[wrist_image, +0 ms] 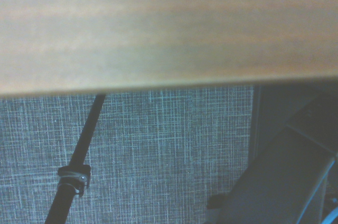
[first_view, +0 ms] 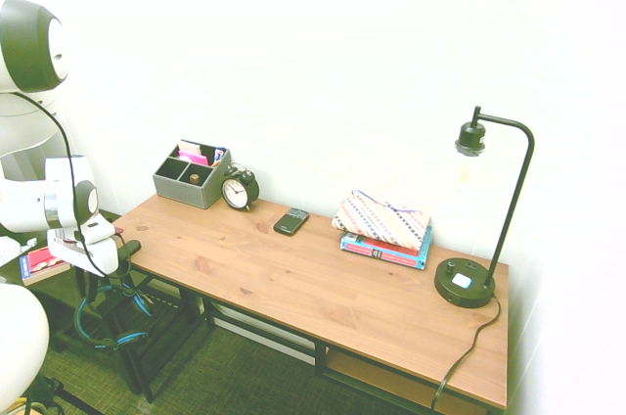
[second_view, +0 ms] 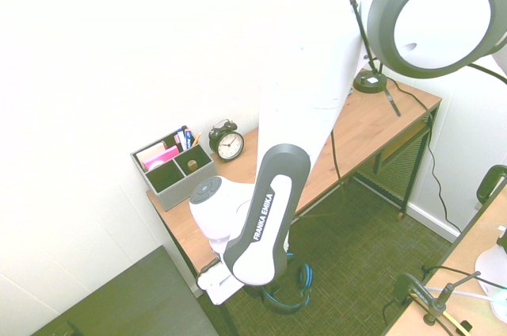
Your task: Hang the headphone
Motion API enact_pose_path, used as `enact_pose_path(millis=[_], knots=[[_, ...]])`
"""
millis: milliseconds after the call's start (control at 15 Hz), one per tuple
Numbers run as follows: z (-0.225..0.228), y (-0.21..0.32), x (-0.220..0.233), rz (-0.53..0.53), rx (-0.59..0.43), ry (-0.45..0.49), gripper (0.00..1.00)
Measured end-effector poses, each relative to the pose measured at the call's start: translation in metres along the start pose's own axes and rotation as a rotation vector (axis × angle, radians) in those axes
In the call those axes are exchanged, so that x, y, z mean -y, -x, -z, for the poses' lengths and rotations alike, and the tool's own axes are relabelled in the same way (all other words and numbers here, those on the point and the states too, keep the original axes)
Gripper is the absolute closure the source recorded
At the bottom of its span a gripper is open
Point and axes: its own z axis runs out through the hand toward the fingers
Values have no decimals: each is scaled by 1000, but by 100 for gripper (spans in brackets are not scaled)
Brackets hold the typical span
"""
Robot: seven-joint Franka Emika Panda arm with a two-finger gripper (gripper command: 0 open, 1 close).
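Claw (first_view: 125, 251): white wrist with dark fingers, pointing steeply downward just off the left end of the tabletop (first_view: 323, 283), at about the height of its edge. Finger spacing cannot be told; the tips are small and dark in the first exterior view and hidden behind the arm in the second.

Headphone (first_view: 110, 322): black band edged in bright blue, hanging below the claw beside the tabletop's dark frame, its lower loop well above the floor. Whether the claw grips it or it hangs on the frame cannot be told. In the second exterior view one blue-rimmed ear cup shows under the arm's elbow.

Wrist view: blurred wooden edge across the upper part, grey woven carpet (wrist_image: 169, 155) beneath, a thin dark rod crossing it.

Items on the tabletop, nearest end outward:
- Grey organiser (first_view: 191, 177), three compartments, pink items in the rear one, at the back corner.
- Black round alarm clock (first_view: 239, 190), white face, just beside the organiser.
- Black phone (first_view: 290, 221), lying flat, apart from the clock.
- Patterned fabric pouch (first_view: 381, 219), resting on a stack of books (first_view: 386, 251).
- Black desk lamp (first_view: 479, 219), round base at the far end, cord trailing over the front edge.
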Motion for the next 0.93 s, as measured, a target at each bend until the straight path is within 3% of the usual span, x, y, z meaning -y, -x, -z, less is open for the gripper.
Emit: enact_pose_path(millis=[200,333,600,933], knots=[[8,-9,2,14,-3,1,0],[42,-30,0,86,-32,0,0],[160,-107,-30,263,-114,8,0],[299,-204,-126,252,-147,-1,0]])
